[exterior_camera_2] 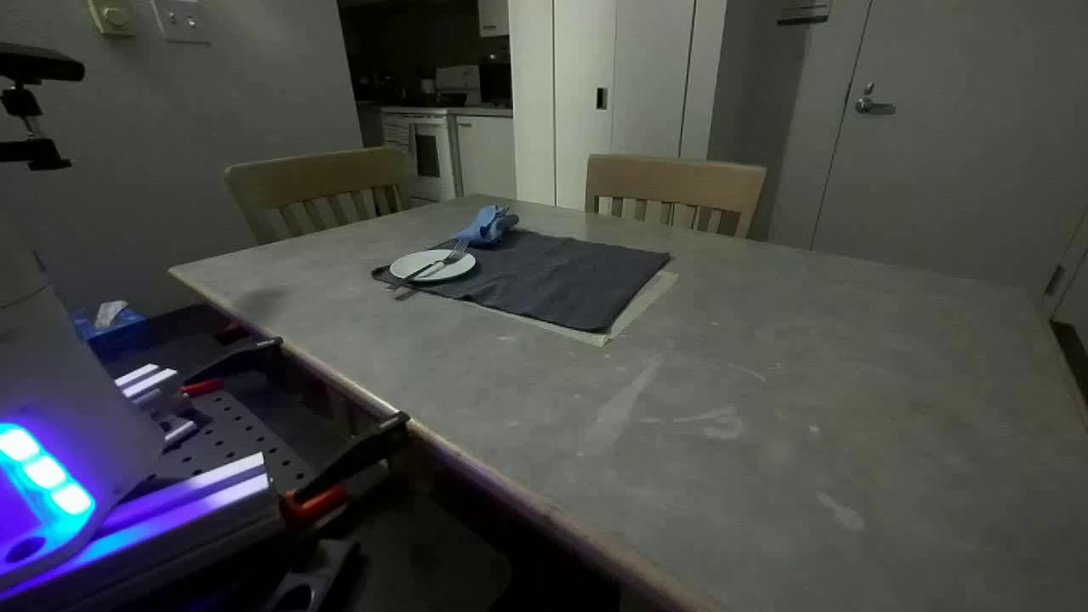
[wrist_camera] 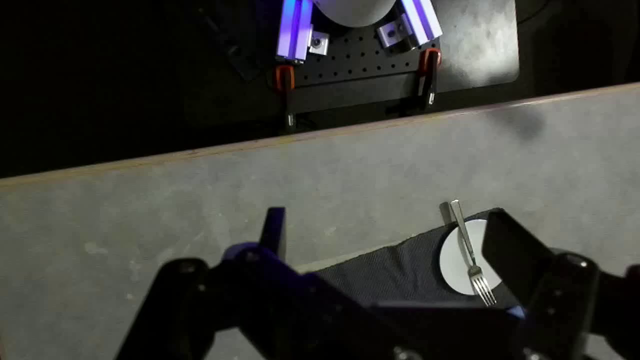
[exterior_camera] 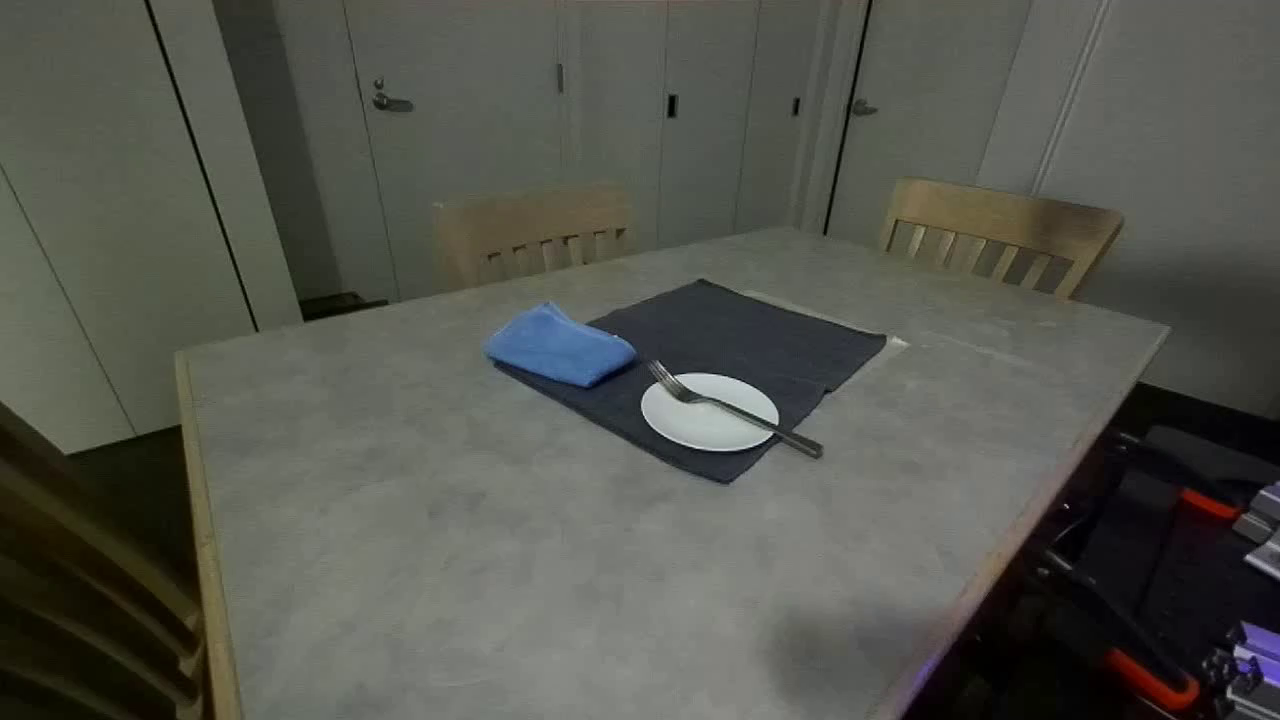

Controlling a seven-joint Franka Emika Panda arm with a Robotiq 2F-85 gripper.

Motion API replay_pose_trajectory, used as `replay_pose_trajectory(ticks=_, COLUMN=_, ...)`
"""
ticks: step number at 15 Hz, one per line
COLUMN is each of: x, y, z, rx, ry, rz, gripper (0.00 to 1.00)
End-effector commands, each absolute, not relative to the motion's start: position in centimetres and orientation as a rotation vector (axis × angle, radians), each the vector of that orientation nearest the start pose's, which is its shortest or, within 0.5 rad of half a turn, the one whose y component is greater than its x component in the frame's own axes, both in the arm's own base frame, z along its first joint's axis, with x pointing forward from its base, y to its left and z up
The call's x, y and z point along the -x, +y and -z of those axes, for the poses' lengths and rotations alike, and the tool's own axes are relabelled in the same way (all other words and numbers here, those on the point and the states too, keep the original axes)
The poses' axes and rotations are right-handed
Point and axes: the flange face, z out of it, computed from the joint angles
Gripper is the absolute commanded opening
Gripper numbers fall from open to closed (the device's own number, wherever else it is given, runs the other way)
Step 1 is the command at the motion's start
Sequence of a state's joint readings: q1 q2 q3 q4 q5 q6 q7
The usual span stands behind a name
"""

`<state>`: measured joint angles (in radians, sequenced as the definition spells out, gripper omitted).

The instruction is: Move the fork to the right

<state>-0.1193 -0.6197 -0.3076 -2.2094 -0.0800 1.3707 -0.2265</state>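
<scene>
Silver fork point(exterior_camera: 740, 412) lies across the white plate point(exterior_camera: 690, 430), its handle end reaching past the rim and beyond the mat point(exterior_camera: 740, 330), its tines toward the cloth point(exterior_camera: 560, 345), all on the grey surface point(exterior_camera: 480, 520). Only the wrist view takes in the jaws: they stand wide apart and hold nothing. Seen there, the fork shows between the fingers point(wrist_camera: 510, 250), much nearer one than the other; how high they hang above it, I cannot tell. The cloth shows whole in both exterior views, while the wrist view catches just a blue scrap of it. In an exterior view, the base point(exterior_camera_2: 76, 408) glows blue by the surface, and a stove point(exterior_camera_2: 425, 153) shows beyond a chair point(exterior_camera_2: 319, 174).
</scene>
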Motion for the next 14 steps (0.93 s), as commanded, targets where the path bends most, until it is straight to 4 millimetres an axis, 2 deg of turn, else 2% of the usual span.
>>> replay_pose_trajectory(ticks=1, x=-29.5, y=-17.3, z=-57.8, rx=2.957, ry=0.194, rz=-0.302, gripper=1.00)
replay_pose_trajectory(ticks=5, x=-29.5, y=-17.3, z=-57.8, rx=2.957, ry=0.194, rz=-0.302, gripper=1.00)
replay_pose_trajectory(ticks=7, x=-30.2, y=-16.7, z=-57.8, rx=2.977, ry=0.189, rz=-0.321, gripper=1.00)
replay_pose_trajectory(ticks=14, x=-33.6, y=-11.8, z=-56.3, rx=3.044, ry=0.021, rz=-0.455, gripper=1.00)
